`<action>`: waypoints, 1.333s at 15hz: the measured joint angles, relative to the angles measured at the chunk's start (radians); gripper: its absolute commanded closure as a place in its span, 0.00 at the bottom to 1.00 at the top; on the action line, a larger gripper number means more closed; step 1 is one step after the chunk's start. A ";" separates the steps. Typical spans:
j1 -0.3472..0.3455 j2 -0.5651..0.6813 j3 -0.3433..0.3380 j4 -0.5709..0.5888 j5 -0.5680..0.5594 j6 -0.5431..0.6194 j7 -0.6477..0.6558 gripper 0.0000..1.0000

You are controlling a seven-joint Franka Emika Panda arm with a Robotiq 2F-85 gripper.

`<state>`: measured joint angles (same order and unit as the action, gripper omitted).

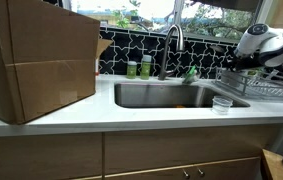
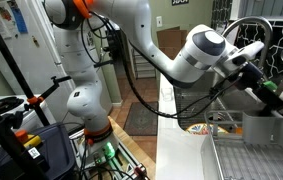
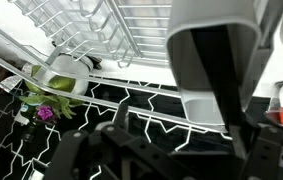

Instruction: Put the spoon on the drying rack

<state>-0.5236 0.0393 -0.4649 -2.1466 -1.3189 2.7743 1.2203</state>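
Observation:
The drying rack (image 1: 259, 90) of thin silver wire stands on the counter to the right of the sink, and it shows in both exterior views (image 2: 243, 152). In the wrist view its wires (image 3: 111, 25) fill the top of the frame. My gripper (image 1: 244, 62) hangs just above the rack, near its back edge by the tiled wall (image 2: 271, 98). In the wrist view its dark fingers (image 3: 243, 120) sit wide apart. They hold nothing. I cannot make out the spoon in any view.
A steel sink (image 1: 166, 95) with a faucet (image 1: 173, 40) is mid-counter. A small clear cup (image 1: 221, 103) stands in front of the rack. A big cardboard box (image 1: 36, 60) fills the left. Green bottles (image 1: 139, 68) stand behind the sink. Black tiles (image 3: 41, 140) back the counter.

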 measured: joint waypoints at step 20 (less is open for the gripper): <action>0.002 -0.100 0.018 -0.062 0.342 0.084 -0.363 0.00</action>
<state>-0.5214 -0.0611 -0.4466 -2.2083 -0.9771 2.8582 0.8568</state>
